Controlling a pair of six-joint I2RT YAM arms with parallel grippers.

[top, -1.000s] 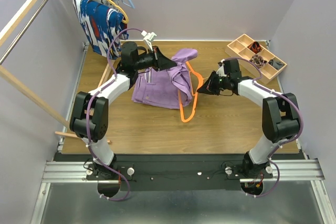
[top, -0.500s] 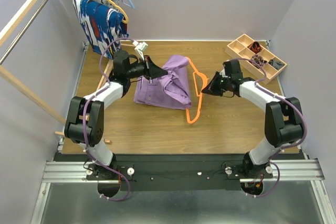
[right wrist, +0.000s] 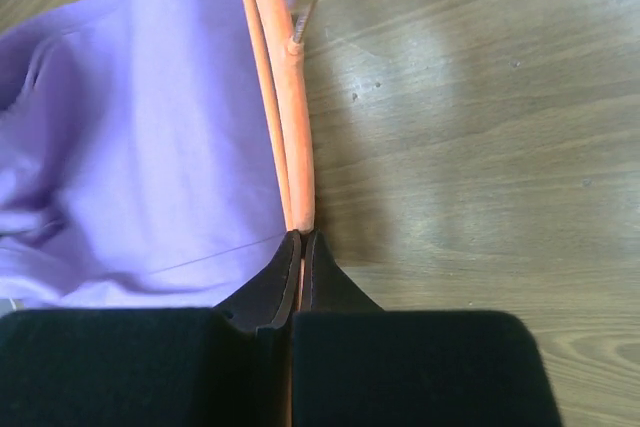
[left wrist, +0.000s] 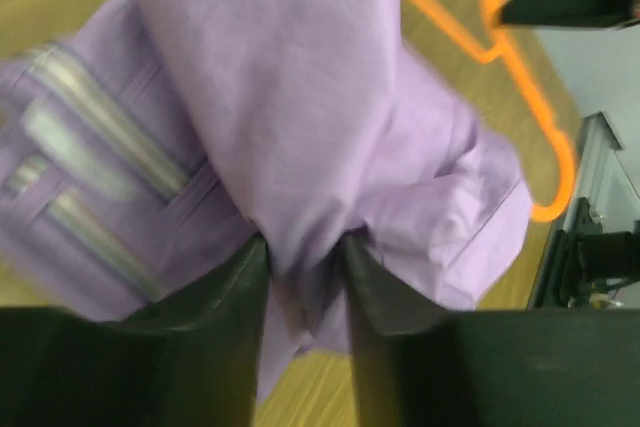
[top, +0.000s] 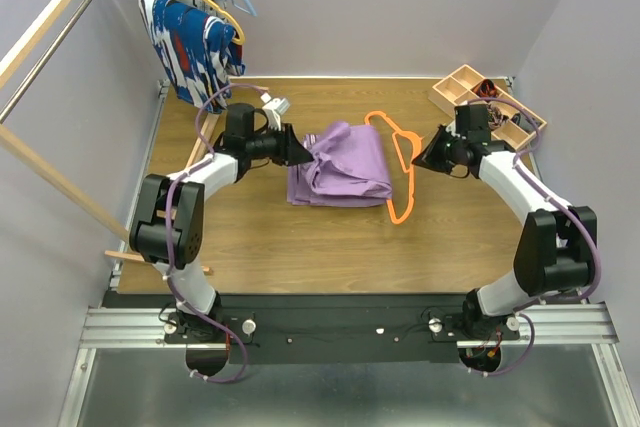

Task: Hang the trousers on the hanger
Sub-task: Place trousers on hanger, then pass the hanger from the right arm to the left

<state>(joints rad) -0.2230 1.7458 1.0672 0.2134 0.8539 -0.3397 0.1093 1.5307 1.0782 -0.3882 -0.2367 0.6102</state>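
1. Left gripper [left wrist: 303, 247]: at the trousers' left edge, jaws parted, with a fold of cloth between the fingers. This wrist view is blurred, so I cannot tell if it grips.
2. Trousers [top: 340, 175]: a folded heap on the table [top: 300, 247].
3. Hanger [right wrist: 298, 147]: along the trousers' right edge, partly hidden under cloth.
4. Right gripper [right wrist: 297, 239]: right of the trousers, clenched on the hanger's bar.

— Where is your left gripper?
— My left gripper [left wrist: 303, 247] is at the left edge of the trousers [top: 345, 172]. The elbow is bent and the fingers are parted, with a fold between them.
— And the right?
— My right gripper [right wrist: 297, 237] reaches in just right of the trousers and is clamped on the hanger [right wrist: 297, 147].
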